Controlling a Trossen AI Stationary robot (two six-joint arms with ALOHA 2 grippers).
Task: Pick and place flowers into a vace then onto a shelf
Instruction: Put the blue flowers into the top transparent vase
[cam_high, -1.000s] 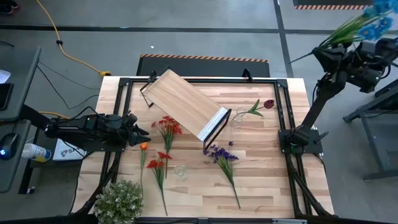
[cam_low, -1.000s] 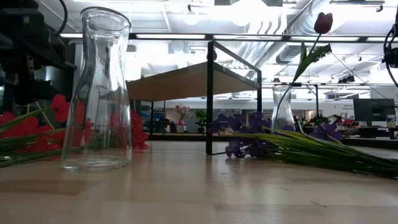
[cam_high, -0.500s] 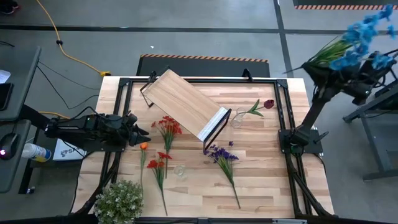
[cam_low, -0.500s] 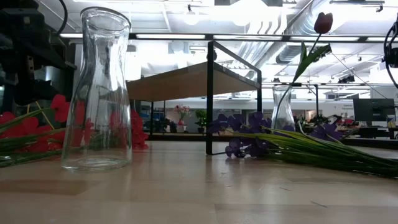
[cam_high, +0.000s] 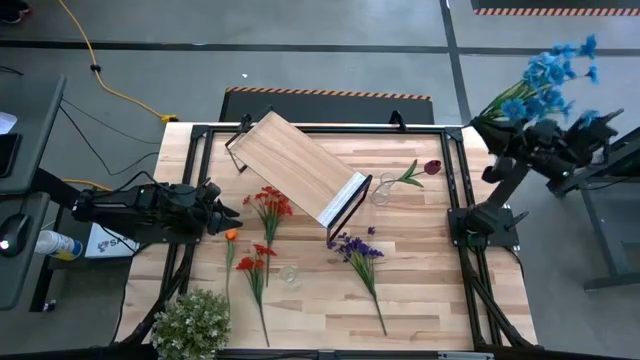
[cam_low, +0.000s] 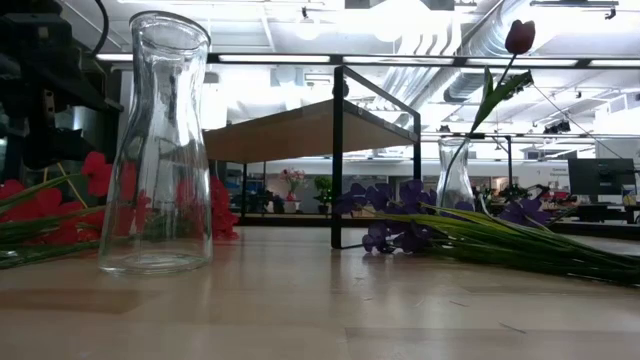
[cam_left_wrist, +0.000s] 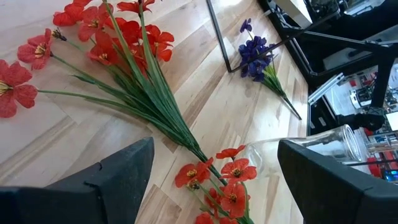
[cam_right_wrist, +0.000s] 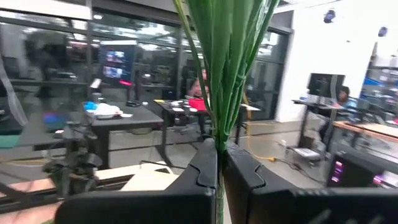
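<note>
Beyond the table's right edge, the right gripper (cam_high: 507, 137) clamped blue flowers (cam_high: 545, 82), vase (cam_high: 381, 189) leftward.

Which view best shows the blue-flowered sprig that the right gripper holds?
The high view: the blue-flowered sprig shows whole, blooms fanned above the right gripper. The right wrist view shows only its green stems pinched between the shut fingers. The low and left wrist views miss it.

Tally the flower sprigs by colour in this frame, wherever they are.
Red sprigs: 2
Orange sprig: 1
Purple sprig: 1
Dark red flower, standing in the glass vase: 1
Blue sprig, held by the right gripper: 1
Total: 6
</note>
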